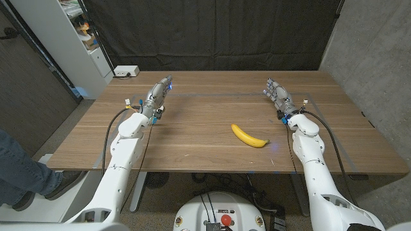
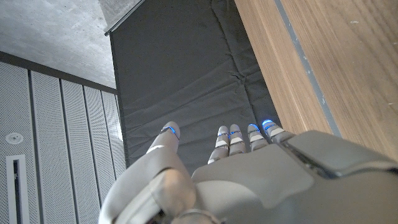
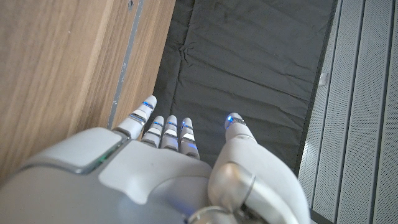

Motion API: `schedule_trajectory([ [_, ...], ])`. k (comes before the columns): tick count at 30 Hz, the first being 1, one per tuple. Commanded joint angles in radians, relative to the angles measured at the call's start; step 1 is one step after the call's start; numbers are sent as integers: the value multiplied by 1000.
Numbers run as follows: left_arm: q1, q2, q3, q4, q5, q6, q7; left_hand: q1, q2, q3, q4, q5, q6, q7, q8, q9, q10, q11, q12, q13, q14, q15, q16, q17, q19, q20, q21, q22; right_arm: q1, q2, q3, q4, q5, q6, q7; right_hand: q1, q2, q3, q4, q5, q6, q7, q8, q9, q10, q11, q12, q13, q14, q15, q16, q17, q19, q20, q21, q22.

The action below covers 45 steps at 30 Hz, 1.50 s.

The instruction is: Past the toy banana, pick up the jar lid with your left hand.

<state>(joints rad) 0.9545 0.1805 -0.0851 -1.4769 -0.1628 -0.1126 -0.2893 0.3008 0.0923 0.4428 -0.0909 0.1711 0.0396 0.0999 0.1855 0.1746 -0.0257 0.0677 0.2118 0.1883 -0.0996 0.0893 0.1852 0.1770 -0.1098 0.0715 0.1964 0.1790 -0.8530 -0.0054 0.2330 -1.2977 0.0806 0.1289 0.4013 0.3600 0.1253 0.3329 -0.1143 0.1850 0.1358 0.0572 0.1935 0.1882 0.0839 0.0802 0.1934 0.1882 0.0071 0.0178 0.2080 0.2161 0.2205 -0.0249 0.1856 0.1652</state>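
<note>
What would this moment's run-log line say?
left hand: open, holding nothing | right hand: open, holding nothing | toy banana: lying on table, nearer right hand | jar lid: unseen

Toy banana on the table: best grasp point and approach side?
Grip the toy banana across its thick middle, coming from above. It lies flat on the table, curved, one end toward the far left, the other toward the near right. Likely the right hand is better placed; no jar lid in view.
</note>
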Motion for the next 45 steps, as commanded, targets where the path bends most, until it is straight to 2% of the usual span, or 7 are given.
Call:
schedule_trajectory([
  [1, 23, 9, -11, -40, 16, 3, 5, 13, 3, 2, -8, 6, 8, 4, 5, 4, 6, 0, 2, 5, 3, 2, 4, 2, 1, 7, 4, 2, -7, -2, 3, -6, 9, 1, 4, 7, -1, 3, -2, 5, 8, -2, 3, 4, 9, 0, 6, 5, -1, 9, 4, 3, 5, 1, 5, 5],
  [45, 102, 57, -59, -170, 106, 21, 38, 22, 0, 2, -21, 6, 5, 2, 2, 4, 5, -3, 0, 5, 6, 1, 3, 2, 1, 11, 4, 2, -16, 4, -11, -20, 14, 12, -3, 6, 0, 1, -2, 5, 8, -3, 3, 4, 7, -2, 5, 5, 0, 9, 4, 3, 4, 2, 5, 5],
])
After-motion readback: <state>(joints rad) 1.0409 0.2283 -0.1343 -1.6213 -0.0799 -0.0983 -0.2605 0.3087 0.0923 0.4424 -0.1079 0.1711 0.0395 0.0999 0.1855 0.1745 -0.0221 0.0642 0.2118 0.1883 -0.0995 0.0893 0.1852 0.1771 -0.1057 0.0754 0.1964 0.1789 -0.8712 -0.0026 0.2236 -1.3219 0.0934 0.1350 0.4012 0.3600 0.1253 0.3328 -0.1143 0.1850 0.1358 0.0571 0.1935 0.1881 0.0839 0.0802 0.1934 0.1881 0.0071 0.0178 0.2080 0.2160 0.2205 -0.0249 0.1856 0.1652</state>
